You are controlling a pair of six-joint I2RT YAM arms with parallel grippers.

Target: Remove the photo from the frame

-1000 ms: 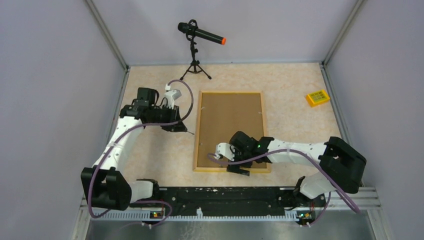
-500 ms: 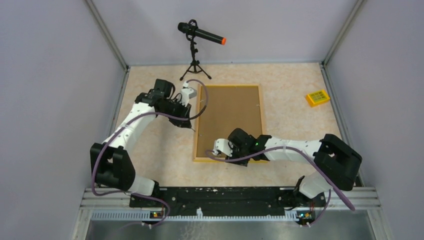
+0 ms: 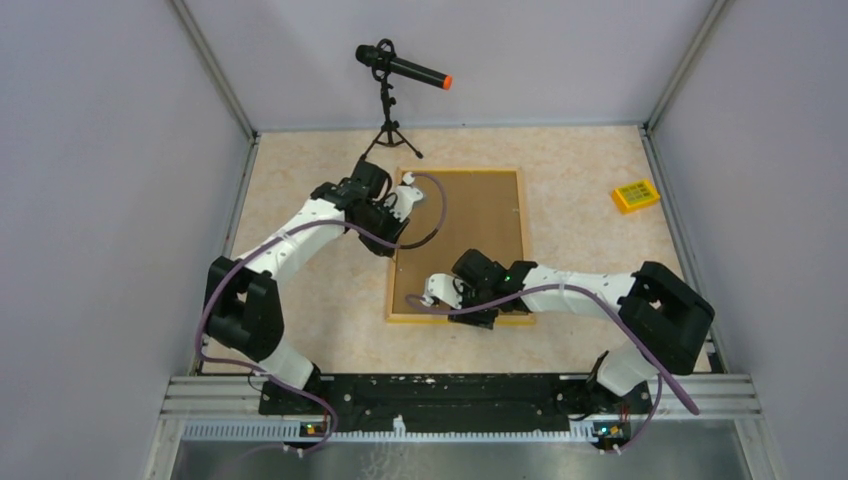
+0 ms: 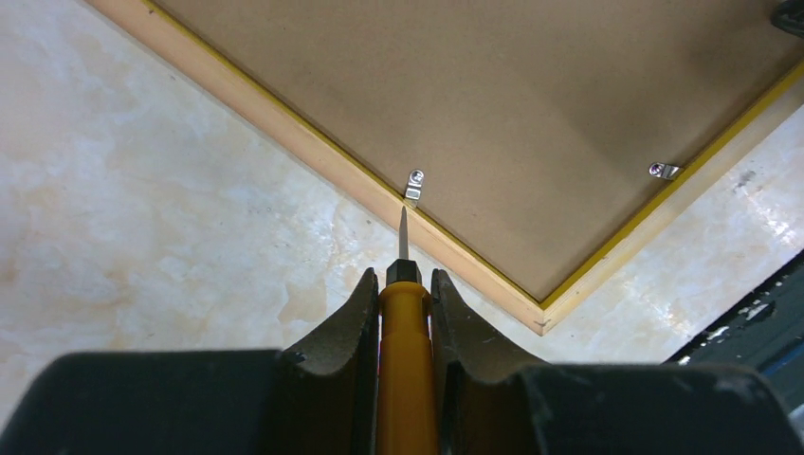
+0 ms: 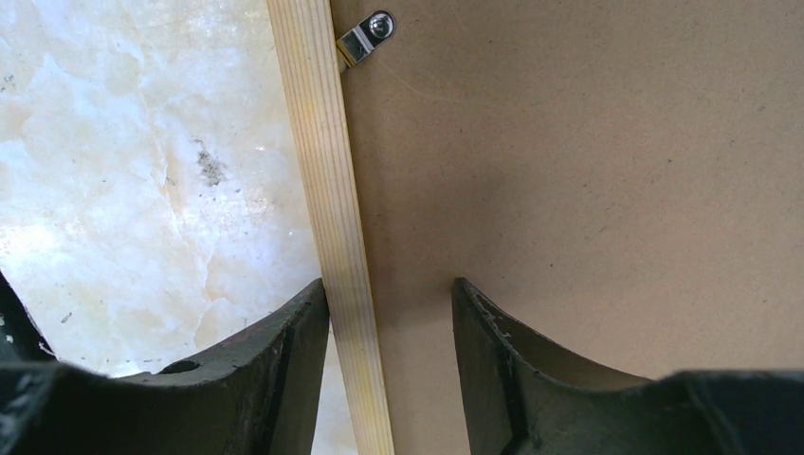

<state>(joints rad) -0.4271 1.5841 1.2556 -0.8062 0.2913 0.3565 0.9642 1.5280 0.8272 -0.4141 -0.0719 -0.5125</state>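
The frame (image 3: 465,235) lies face down, showing its brown fibreboard back and pale wood edge. The photo is hidden under the backing. My left gripper (image 3: 388,228) is shut on a yellow-handled screwdriver (image 4: 406,327). The screwdriver's tip sits just short of a small metal clip (image 4: 414,186) on the frame's left edge. A second clip (image 4: 664,171) shows on the near edge. My right gripper (image 5: 389,318) is open over the middle of the frame's near edge. One finger is outside the wood edge (image 5: 337,218) and the other over the backing. Another clip (image 5: 365,36) lies ahead of it.
A microphone on a small tripod (image 3: 390,100) stands at the back, just beyond the frame. A small yellow block (image 3: 636,194) lies at the right near the wall. Grey walls close in the table on three sides.
My left arm has swung right with the screwdriver, from the open table to the frame's left edge. The frame and my right gripper have shifted slightly away from the arm bases.
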